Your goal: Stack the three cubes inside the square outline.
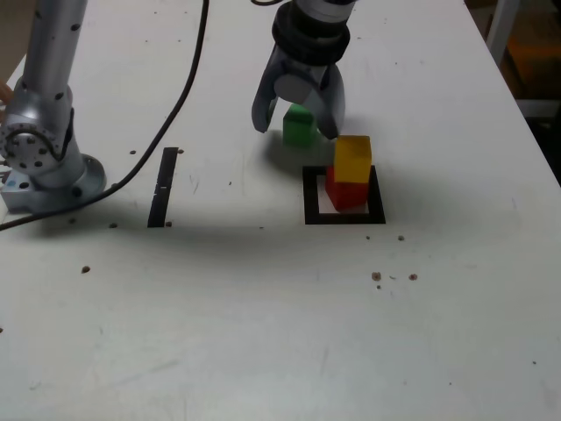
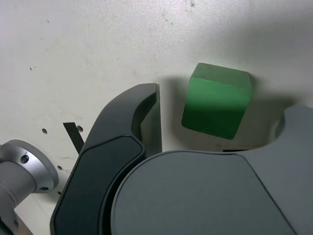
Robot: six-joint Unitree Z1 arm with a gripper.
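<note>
Last cube step: yellow cube [image 1: 353, 158] already sits on red cube [image 1: 347, 190] inside the square outline [image 1: 344, 217]. Your gripper [image 1: 295, 124] has its fingers spread, green cube [image 1: 299, 125] on the table between them, not pinched yet. Next you'd need to lower, centre, squeeze, then lift it onto yellow.

The green cube [image 2: 216, 100] is sitting on the white counter [image 2: 88, 44], lying between the two spread jaws of the hand [image 2: 220, 122] and touching neither. One dark jaw is curving up just beside the cube, with a strip of counter showing between them; the other is only partly showing at the frame's edge. A short black tape strip [image 2: 74, 136] is peeking out beyond the dark jaw, away from the cube.
</note>
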